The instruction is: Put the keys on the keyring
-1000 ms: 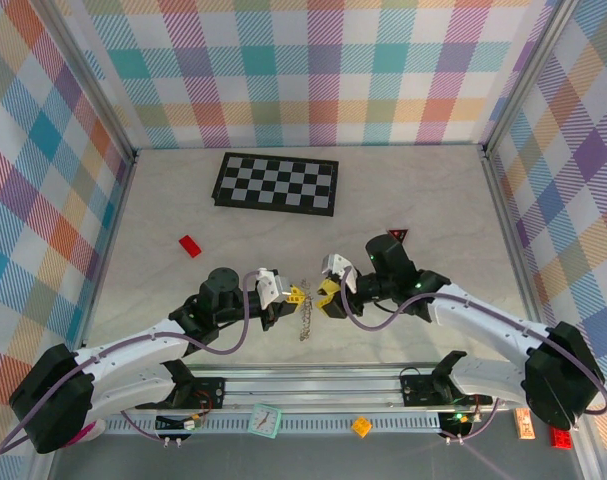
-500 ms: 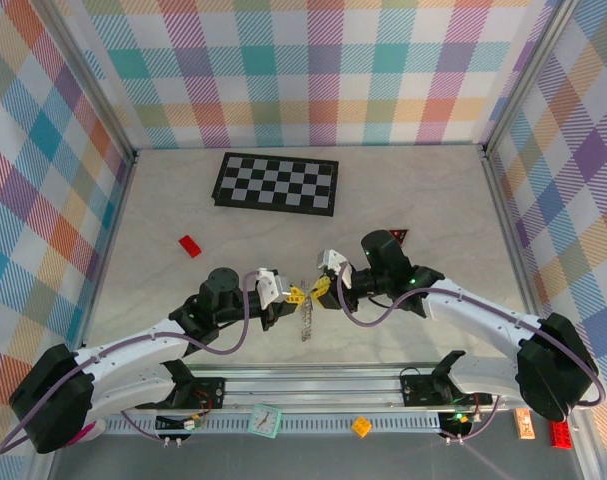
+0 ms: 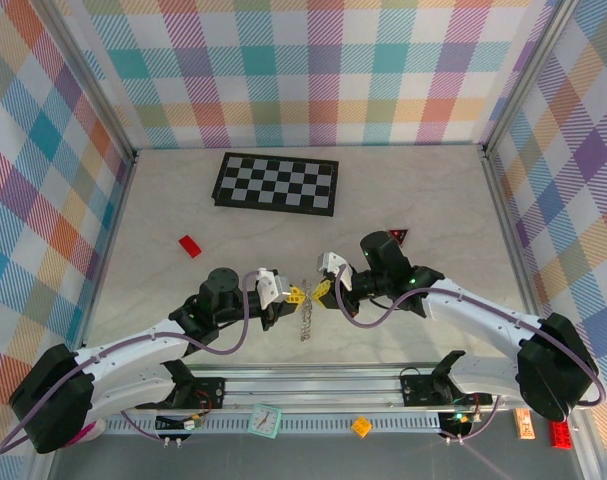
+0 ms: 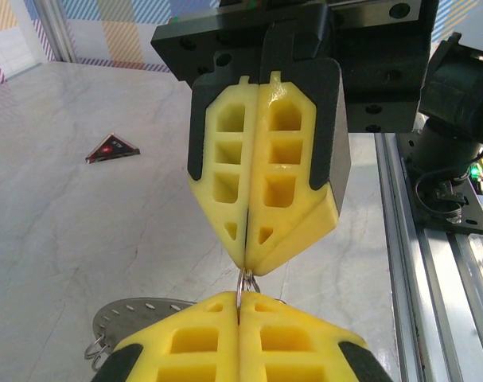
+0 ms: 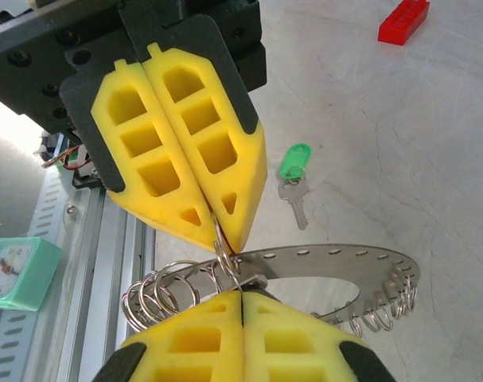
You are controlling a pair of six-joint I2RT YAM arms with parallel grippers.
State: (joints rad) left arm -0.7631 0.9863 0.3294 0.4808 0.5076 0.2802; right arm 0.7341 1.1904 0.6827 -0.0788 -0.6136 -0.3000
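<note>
The keyring (image 5: pixel 336 259) is held between the two grippers over the front middle of the table (image 3: pixel 433 200). In the right wrist view its flat grey band curves out to the right from the pinch point. Wire loops (image 5: pixel 157 294) bunch at its left end and more fringe its lower right rim. The near stretch of the band is cut off behind the right gripper (image 5: pixel 241 298), whose yellow fingers are pressed together. From above, the ring reads as a thin chain-like strip below the meeting fingertips, too small for detail.

The left gripper (image 5: pixel 219 232) enters that wrist view from the top, fingers clenched tip to tip on one wire loop rising from the ring's rim. In the left wrist view the two pairs of tips almost touch, with that loop bridging the small gap between them. How far the wire runs inside either pair of pads is hidden. Whether the right fingers clamp the band itself or just the loop cannot be told.

One key with a green head (image 5: pixel 294 161) lies flat on the table just beyond the ring, apart from it, its silver blade pointing toward the band. Whether any key hangs among the loops cannot be made out.

Farther off lie a red triangle (image 4: pixel 112 148), a red brick (image 5: pixel 403 20) and a checkerboard (image 3: pixel 276 183). A teal clock (image 5: pixel 14 270) sits partly cut off by the frame edge.
</note>
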